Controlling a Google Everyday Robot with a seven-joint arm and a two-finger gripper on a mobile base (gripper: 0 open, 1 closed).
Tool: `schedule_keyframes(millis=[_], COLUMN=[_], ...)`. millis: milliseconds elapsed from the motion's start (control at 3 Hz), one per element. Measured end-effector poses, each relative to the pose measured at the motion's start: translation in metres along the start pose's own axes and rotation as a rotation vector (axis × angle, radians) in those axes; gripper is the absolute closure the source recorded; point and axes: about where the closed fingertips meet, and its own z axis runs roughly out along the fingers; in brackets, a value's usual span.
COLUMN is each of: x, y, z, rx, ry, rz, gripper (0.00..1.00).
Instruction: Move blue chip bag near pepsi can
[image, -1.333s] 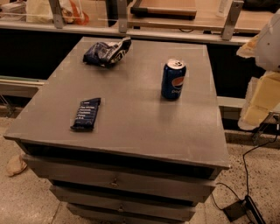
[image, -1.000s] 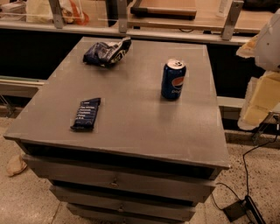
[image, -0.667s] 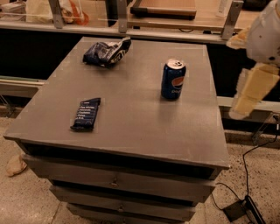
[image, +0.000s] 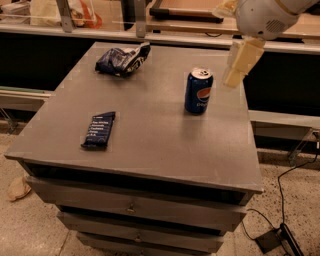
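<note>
The blue chip bag, crumpled dark navy foil with white patches, lies at the far left corner of the grey table top. The pepsi can stands upright at the right of the table, well apart from the bag. My gripper hangs from the white arm at the upper right, just right of and slightly behind the can's top, holding nothing and above the table's right edge.
A flat dark blue bar wrapper lies at the front left of the table. Drawers sit under the top. A cable and black box lie on the floor at right. A counter runs behind.
My arm has swung in from the far right edge, up and leftward, so the gripper now hangs close beside the can. The bag, can and wrapper have not moved.
</note>
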Motion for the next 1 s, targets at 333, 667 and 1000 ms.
schedule_keyframes(millis=[333, 667, 1000], x=[-0.009, -0.015, -0.016], y=[-0.046, -0.091, -0.091], z=[0.010, 0.026, 0.027], rx=[0.095, 0.207, 0.205], ry=[-0.130, -0.280, -0.279], rz=[0.009, 0.014, 0.011], gripper=[0.00, 0.00, 0.00])
